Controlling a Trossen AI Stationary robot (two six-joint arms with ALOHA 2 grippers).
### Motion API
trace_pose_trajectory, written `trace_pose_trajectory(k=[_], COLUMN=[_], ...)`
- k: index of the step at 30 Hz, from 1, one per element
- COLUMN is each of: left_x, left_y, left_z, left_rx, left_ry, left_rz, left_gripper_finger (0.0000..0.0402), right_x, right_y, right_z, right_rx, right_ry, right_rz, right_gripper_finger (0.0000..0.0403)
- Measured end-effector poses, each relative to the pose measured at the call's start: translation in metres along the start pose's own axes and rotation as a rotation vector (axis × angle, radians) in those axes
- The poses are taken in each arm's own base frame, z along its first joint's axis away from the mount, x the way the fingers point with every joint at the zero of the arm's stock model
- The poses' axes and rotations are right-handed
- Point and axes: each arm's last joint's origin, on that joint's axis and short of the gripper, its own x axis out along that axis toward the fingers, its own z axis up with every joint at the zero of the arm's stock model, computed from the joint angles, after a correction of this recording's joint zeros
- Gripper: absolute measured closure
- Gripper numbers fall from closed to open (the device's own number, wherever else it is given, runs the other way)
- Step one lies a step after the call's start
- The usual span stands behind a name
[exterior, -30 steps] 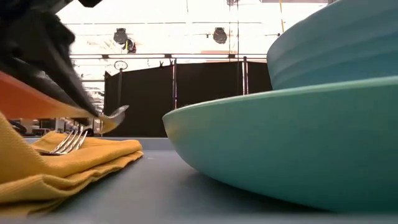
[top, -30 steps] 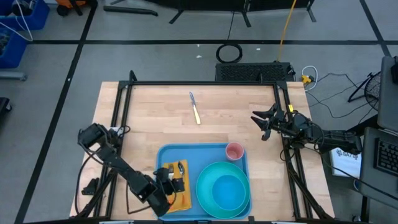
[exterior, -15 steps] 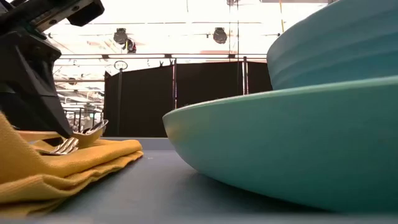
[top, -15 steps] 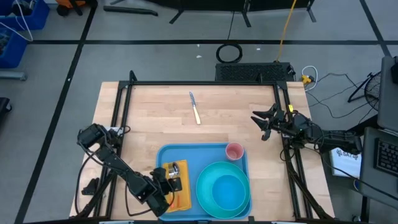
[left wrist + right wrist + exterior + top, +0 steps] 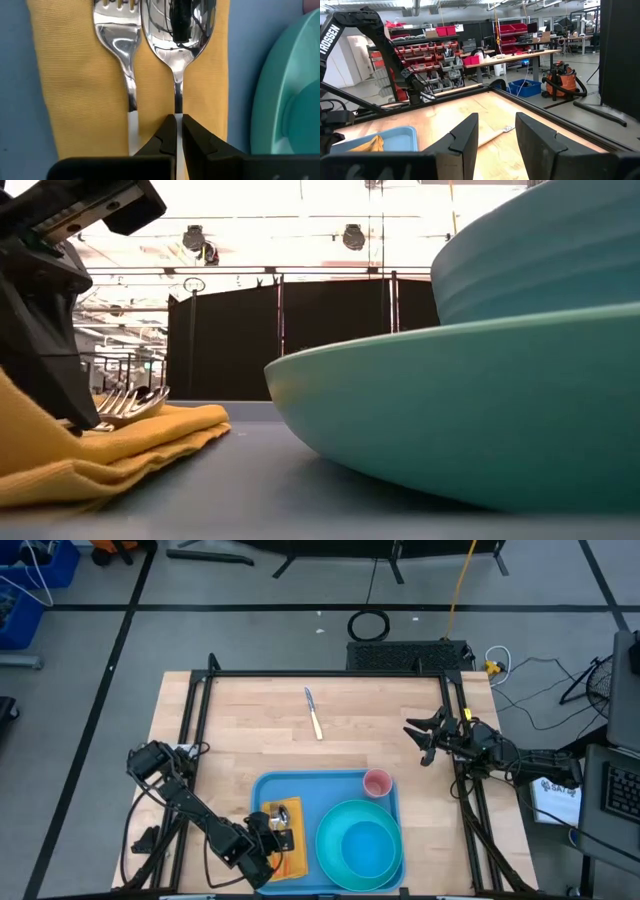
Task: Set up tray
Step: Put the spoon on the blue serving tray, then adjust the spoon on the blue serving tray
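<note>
Left arm: reaches from the tabletop's [image 5: 250,730] left edge toward the near side. Left gripper [image 5: 268,836] sits over the left part of the tray [image 5: 300,785], its fingers [image 5: 167,132] pinched narrow on the handle of a spoon [image 5: 177,30].

Napkin [image 5: 292,858]: yellow-orange, folded, lying in the tray's left part. On it rest a fork [image 5: 120,35] and the spoon, side by side and parallel; the spoon lies on the side nearer the plate. In the low view the cutlery heads [image 5: 130,402] lie low on the folded cloth, beside the dark gripper body.

Tray: light blue, rectangular, rounded corners, at the near middle of the tabletop.

Plate [image 5: 348,862]: round, teal, filling the tray's right part, with a bluer bowl [image 5: 368,848] set in it.

Cup [image 5: 377,783]: small, pink, in the tray's far right corner, just beside the plate.

Knife [image 5: 313,713]: pale handle, lying alone on the bare wood toward the far side, well apart from the tray.

Right arm: parked at the tabletop's right edge. Right gripper [image 5: 425,738] hovers there with its fingers [image 5: 465,137] partly apart, holding nothing.
</note>
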Motion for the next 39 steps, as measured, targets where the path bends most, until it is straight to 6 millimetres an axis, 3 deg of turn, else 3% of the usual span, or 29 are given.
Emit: trace_pose_trajectory(k=[8, 15, 21, 32, 39], left_x=[0.0, 0.0, -0.001, -0.029, -0.028], left_y=[0.003, 0.003, 0.002, -0.035, -0.044], left_z=[0.0, -0.001, -0.001, 0.024, 0.033], left_rx=[0.002, 0.014, 0.018, 0.179, 0.192], left_ry=[-0.008, 0.004, -0.005, -0.068, -0.037], left_rz=[0.009, 0.017, -0.009, -0.152, -0.124], left_gripper_finger=[0.0389, 0.0311, 0.0278, 0.0273, 0.0273], right_x=[0.0, 0.0, 0.0, 0.0, 0.0], right_y=[0.0, 0.0, 0.0, 0.0, 0.0], right_z=[0.0, 0.0, 0.0, 0.0, 0.0], right_rx=[0.0, 0.0, 0.0, 0.0, 0.0], right_ry=[0.0, 0.0, 0.0, 0.001, 0.0], right_rz=[0.0, 0.0, 0.0, 0.0, 0.0], right_gripper_finger=[0.028, 0.028, 0.028, 0.028, 0.028])
